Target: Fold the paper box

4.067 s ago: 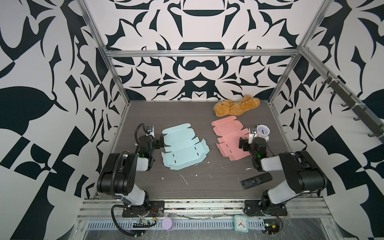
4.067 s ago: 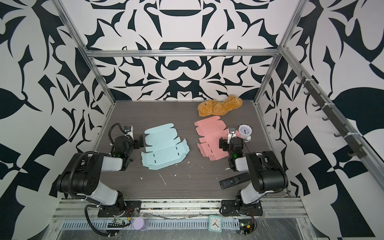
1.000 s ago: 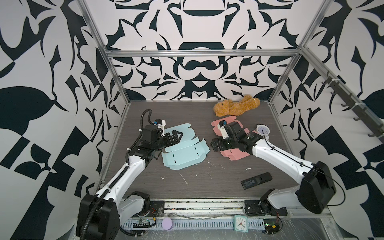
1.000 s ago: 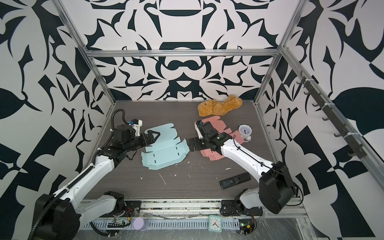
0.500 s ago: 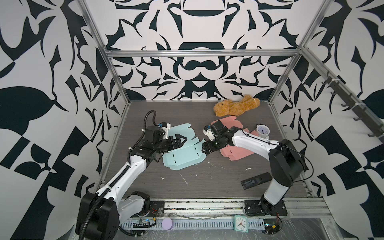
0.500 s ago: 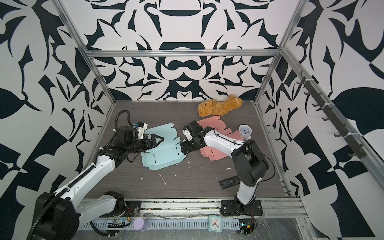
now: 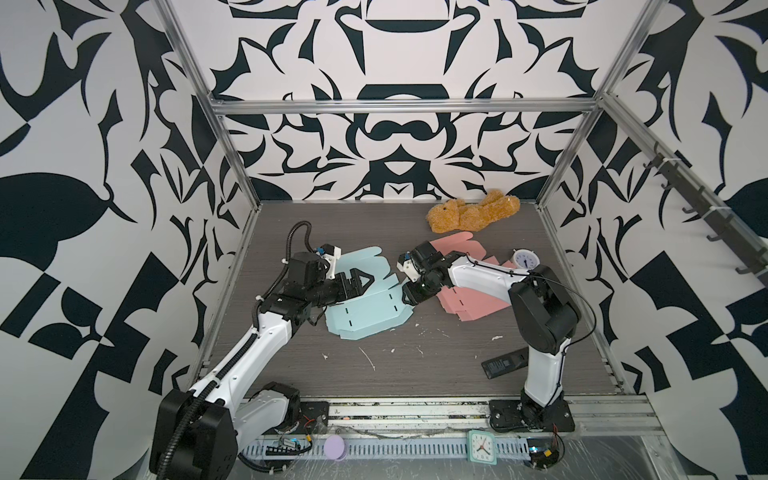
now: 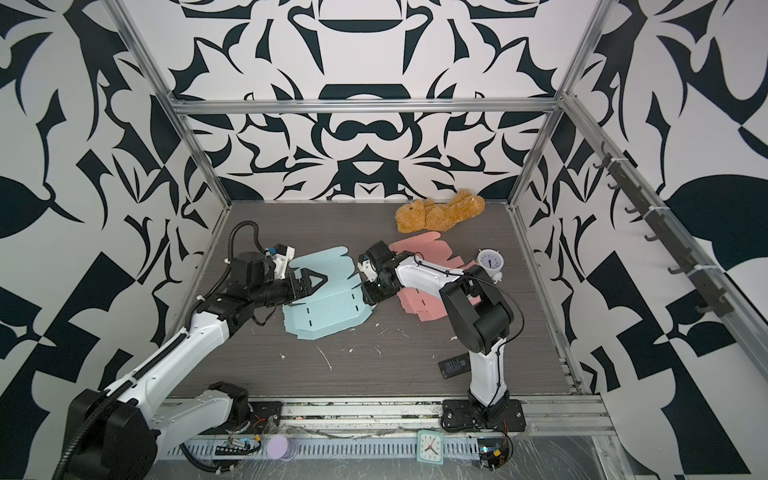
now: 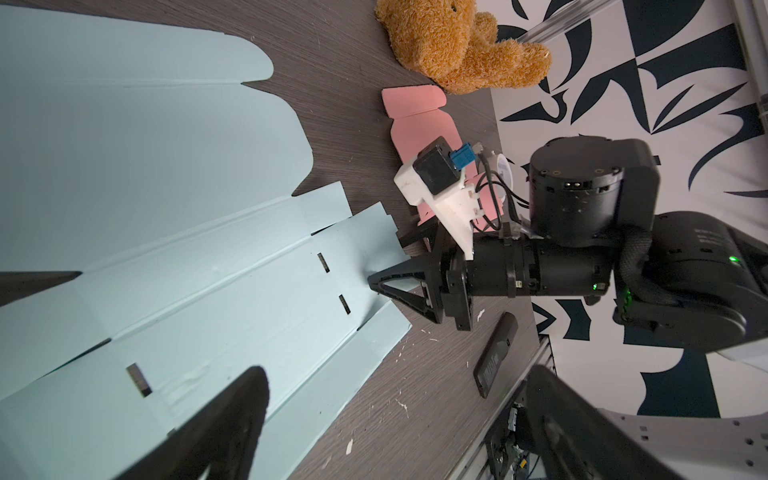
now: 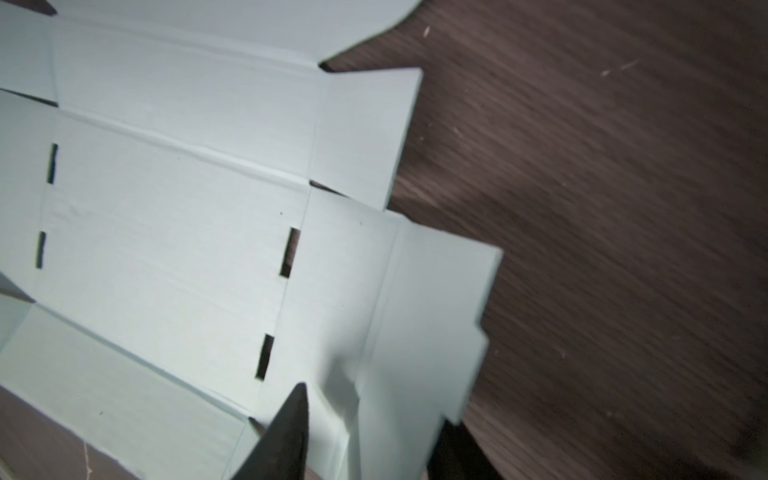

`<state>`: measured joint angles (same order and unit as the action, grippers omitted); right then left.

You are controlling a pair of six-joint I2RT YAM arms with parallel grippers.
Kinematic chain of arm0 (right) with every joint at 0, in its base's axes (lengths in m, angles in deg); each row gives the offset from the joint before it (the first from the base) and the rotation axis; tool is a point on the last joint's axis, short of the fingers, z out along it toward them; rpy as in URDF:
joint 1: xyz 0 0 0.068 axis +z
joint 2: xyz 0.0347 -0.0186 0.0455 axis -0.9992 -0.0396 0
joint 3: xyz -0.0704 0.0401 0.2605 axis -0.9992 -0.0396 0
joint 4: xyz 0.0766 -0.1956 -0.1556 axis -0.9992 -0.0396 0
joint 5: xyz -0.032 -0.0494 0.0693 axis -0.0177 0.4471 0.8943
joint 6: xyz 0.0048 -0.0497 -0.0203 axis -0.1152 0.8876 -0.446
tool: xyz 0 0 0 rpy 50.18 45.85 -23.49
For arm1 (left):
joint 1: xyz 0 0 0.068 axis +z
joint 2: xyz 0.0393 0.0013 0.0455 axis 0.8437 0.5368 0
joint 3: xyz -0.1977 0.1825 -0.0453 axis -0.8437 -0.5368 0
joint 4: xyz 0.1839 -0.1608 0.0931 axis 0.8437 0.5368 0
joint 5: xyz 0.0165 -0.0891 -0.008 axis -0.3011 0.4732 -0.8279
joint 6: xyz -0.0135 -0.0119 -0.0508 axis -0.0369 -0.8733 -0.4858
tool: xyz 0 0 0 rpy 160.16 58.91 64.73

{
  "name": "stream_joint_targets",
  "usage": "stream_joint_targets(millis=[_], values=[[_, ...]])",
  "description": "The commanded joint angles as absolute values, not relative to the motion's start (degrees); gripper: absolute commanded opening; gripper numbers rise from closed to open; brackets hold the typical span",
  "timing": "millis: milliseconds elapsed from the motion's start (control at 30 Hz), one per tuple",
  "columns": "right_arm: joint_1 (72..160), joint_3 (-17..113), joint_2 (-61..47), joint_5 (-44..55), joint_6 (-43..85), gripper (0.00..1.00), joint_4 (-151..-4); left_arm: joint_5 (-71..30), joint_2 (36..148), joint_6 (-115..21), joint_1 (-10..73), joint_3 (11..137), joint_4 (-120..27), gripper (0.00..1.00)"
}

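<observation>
The paper box [image 7: 370, 309] [image 8: 328, 311] is a flat light-blue blank lying left of centre on the dark table. My left gripper [image 7: 362, 284] [image 8: 315, 283] hovers open over its left part; in the left wrist view its fingers [image 9: 232, 424] stand wide apart above the sheet [image 9: 166, 208]. My right gripper [image 7: 409, 297] [image 8: 370, 297] reaches across to the blank's right edge. In the right wrist view it [image 10: 374, 409] is half narrowed around the raised end flap [image 10: 432, 324], with a gap still showing beside one finger [image 10: 286, 432].
A pink flat blank [image 7: 478, 303] lies under the right arm. A brown teddy bear [image 7: 469, 214] lies at the back. A small white clock [image 7: 525, 261] stands at the right and a black remote [image 7: 505, 363] lies near the front right. Paper scraps dot the table.
My right gripper moved left from the pink blank to the blue blank's right edge and narrowed around the flap. The left gripper edged right over the blue sheet and stayed open.
</observation>
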<state>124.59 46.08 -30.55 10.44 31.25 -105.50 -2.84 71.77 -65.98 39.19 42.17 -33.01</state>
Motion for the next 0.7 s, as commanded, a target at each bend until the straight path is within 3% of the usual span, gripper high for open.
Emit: stream_joint_targets(millis=[0,300,533,667], values=[[124.7,49.0,-30.4,11.7,32.6,0.36,-105.2,-3.3,70.6,-65.0,39.1,41.5,-31.7,0.99],[124.2,52.2,-32.5,12.9,38.2,0.20,-108.4,-4.2,73.1,-64.2,39.1,41.6,-33.0,0.99],[123.4,61.4,-37.4,15.6,45.8,0.12,-116.7,-4.3,75.4,-63.8,39.1,42.0,-33.2,0.99],[123.2,68.1,-40.7,19.2,50.8,0.12,-121.6,-4.9,75.3,-63.1,39.1,41.4,-33.0,0.99]])
